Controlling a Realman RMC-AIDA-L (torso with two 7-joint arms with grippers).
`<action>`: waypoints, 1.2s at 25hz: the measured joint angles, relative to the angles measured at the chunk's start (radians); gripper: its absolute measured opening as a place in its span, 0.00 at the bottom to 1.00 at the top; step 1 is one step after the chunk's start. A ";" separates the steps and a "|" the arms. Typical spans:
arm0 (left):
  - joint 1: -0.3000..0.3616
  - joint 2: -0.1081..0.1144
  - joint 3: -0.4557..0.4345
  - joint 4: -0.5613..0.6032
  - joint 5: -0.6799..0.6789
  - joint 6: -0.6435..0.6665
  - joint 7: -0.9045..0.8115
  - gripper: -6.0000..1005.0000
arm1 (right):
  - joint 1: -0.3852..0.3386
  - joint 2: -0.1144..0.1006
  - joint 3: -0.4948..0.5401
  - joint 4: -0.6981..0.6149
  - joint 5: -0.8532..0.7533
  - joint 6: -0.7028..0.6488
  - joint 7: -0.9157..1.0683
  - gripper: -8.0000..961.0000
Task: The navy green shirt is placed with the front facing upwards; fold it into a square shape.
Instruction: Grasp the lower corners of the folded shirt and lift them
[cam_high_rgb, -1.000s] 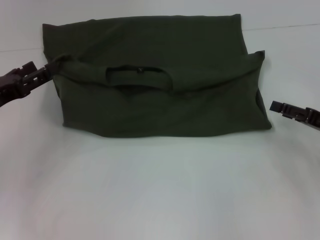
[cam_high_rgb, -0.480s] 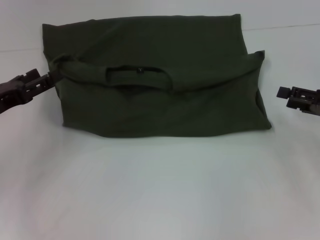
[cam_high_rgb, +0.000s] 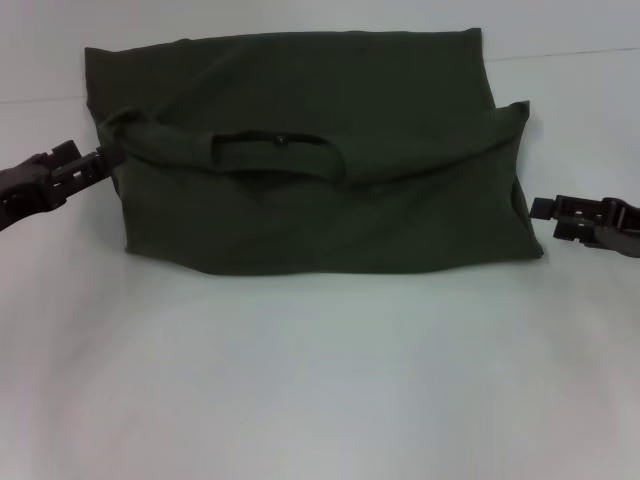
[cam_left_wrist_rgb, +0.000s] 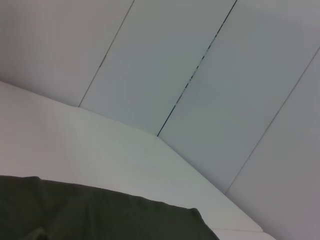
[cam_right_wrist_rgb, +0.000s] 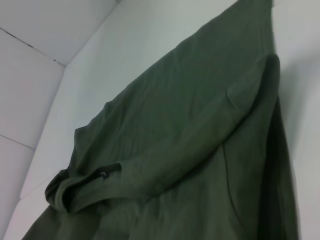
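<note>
The navy green shirt (cam_high_rgb: 310, 150) lies folded into a wide rectangle on the white table, plain green side up. A collar-like loop (cam_high_rgb: 275, 152) sits along a crease across its middle. My left gripper (cam_high_rgb: 105, 160) touches the shirt's left edge where that crease ends. My right gripper (cam_high_rgb: 545, 210) hovers just off the shirt's near right corner. In the right wrist view the shirt (cam_right_wrist_rgb: 200, 150) fills much of the frame, with the rolled loop (cam_right_wrist_rgb: 85, 185) showing. The left wrist view catches only a strip of the shirt (cam_left_wrist_rgb: 100, 215). No lettering shows.
The white table (cam_high_rgb: 320, 380) stretches wide in front of the shirt. A pale panelled wall (cam_left_wrist_rgb: 200, 75) rises behind the table's far edge. A seam in the tabletop (cam_high_rgb: 570, 55) runs behind the shirt.
The right gripper drew back to the right, then came in again to the shirt's near right corner. The left gripper slid slightly down and right along the left edge. The shirt has not moved.
</note>
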 joint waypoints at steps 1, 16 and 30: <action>0.000 0.000 0.000 0.000 0.000 0.000 0.000 0.95 | 0.001 0.004 -0.003 0.001 0.000 0.005 0.000 0.83; -0.005 0.003 -0.005 0.000 -0.003 -0.013 -0.001 0.95 | 0.032 0.026 -0.050 0.038 -0.010 0.071 0.005 0.83; -0.009 0.005 -0.002 -0.002 -0.009 -0.013 -0.003 0.95 | 0.042 0.039 -0.049 0.037 -0.009 0.067 0.007 0.82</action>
